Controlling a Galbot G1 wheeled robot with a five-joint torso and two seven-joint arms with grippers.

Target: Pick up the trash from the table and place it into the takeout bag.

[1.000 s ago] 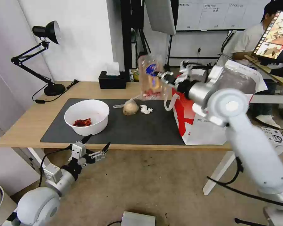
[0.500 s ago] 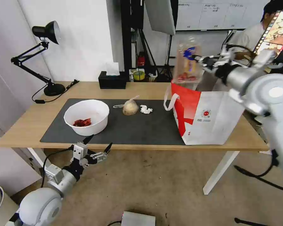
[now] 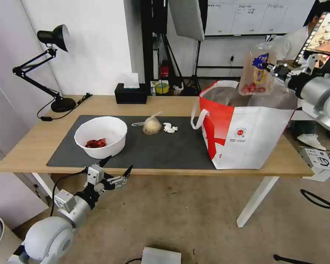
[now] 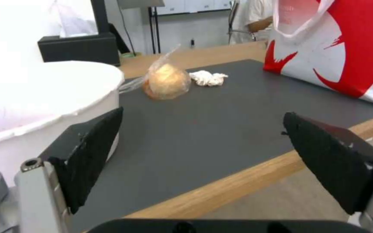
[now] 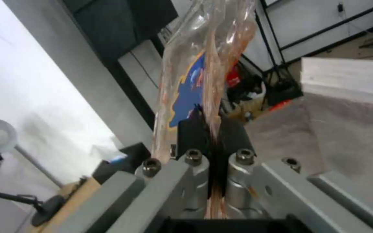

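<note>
Hanging over the open mouth of the takeout bag [image 3: 245,135], the clear food box [image 3: 255,73] is pinched at one edge by the right gripper [image 3: 273,68]; the wrist view shows the black fingers [image 5: 194,131] pressed tight on the thin plastic. Box dangles on edge, red scraps settled at its low end, above the foil lining toward the far right side of the opening.

Left gripper [image 3: 115,171] parked low, in front of the table [image 3: 33,146] edge, jaws wide apart, holding nothing.

On the dark mat [image 3: 165,150]: white bowl [image 3: 101,136] with red scraps, knotted bag with a beige lump [image 3: 151,125], crumpled tissue [image 3: 170,128] just beside it. All well apart from the takeout bag.

Judgement: step in hand is the drop. To do it well, lower the box inside the rim before letting go, keep it clear of the near handle [image 3: 198,119] and the bag wall, so the floppy plastic does not catch or tip the bag. Three items remain.
</note>
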